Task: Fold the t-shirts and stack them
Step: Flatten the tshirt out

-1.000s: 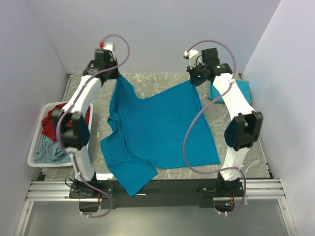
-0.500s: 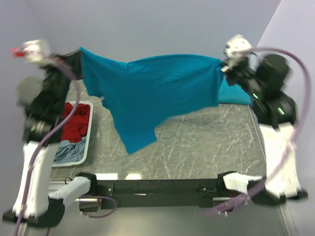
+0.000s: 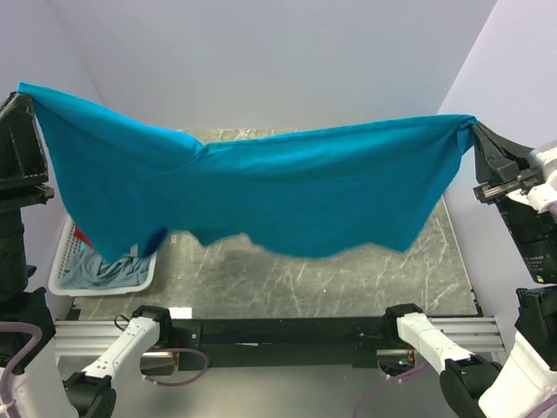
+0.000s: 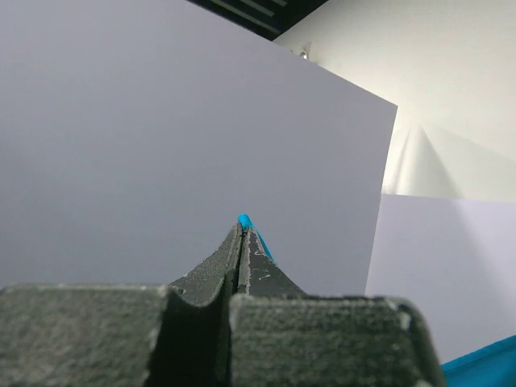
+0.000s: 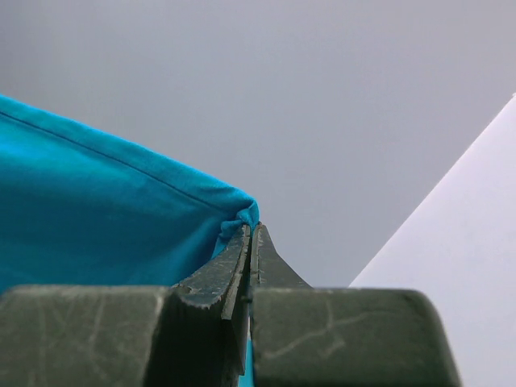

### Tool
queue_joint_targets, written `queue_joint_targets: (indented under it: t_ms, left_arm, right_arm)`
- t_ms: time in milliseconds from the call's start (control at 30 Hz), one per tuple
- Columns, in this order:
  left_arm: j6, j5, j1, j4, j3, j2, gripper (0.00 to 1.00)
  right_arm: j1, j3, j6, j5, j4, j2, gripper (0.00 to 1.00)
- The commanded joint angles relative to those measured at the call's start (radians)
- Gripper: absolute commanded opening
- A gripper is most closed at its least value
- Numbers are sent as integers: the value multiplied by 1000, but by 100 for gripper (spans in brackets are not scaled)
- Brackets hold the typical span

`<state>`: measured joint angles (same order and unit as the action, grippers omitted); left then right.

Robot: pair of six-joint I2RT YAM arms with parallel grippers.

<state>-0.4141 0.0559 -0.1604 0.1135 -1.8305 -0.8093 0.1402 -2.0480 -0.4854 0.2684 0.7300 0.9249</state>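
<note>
A teal-blue t-shirt (image 3: pixel 261 187) hangs stretched wide in the air above the table, held by its two upper corners. My left gripper (image 3: pixel 22 94) is shut on its left corner, high at the far left; in the left wrist view only a sliver of teal cloth (image 4: pixel 244 219) shows at the closed fingertips. My right gripper (image 3: pixel 474 126) is shut on the right corner; the right wrist view shows the teal cloth (image 5: pixel 97 210) bunched at the closed tips. Red and pale grey-blue t-shirts (image 3: pixel 104 266) lie in the basket, partly hidden by the hanging shirt.
A white slatted basket (image 3: pixel 65 280) stands at the table's left edge. The grey marble table top (image 3: pixel 348 279) shows below the shirt. Pale walls close in on the left, back and right. A black rail (image 3: pixel 278 329) runs along the near edge.
Both arms have lifted and spread outward, raising the teal shirt off the table. It now hangs taut and higher, wider than half a second ago.
</note>
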Motion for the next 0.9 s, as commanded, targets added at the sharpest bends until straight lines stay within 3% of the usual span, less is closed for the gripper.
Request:
queue_joint_targets:
  t_ms: [0, 167, 333, 433, 533, 567, 633, 733, 800, 833, 867]
  left_arm:
    - [-11, 44, 22, 3, -3, -48, 0]
    - [27, 4, 22, -28, 111, -54, 0]
    - [60, -42, 22, -64, 333, -99, 0]
    - [93, -83, 21, -106, 489, -174, 0]
    - [86, -108, 22, -227, 623, -318, 0]
    - [80, -110, 22, -244, 631, -432, 0]
    - [69, -113, 28, -264, 602, -569, 0]
    - [52, -100, 45, -236, 437, -874, 0]
    - [44, -111, 62, -174, 199, -1129, 0]
    - [31, -116, 67, -84, 104, -1213, 0]
    - [25, -122, 73, 2, -128, -1381, 0]
  right_arm:
    - [-21, 6, 33, 0, -33, 40, 0]
    - [-19, 138, 25, -18, -96, 77, 0]
    - [-22, 313, 21, -28, -185, 132, 0]
    - [-31, 440, 21, -17, -265, 227, 0]
    - [-42, 534, 13, 0, -345, 328, 0]
    - [-47, 552, 7, 5, -380, 416, 0]
    - [-50, 548, -4, 20, -414, 521, 0]
    - [-51, 413, -12, 29, -431, 870, 0]
    - [-50, 180, 25, 3, -380, 1039, 1]
    - [-48, 79, 63, -12, -350, 1206, 12]
    - [-47, -151, 80, -96, -255, 1289, 44]
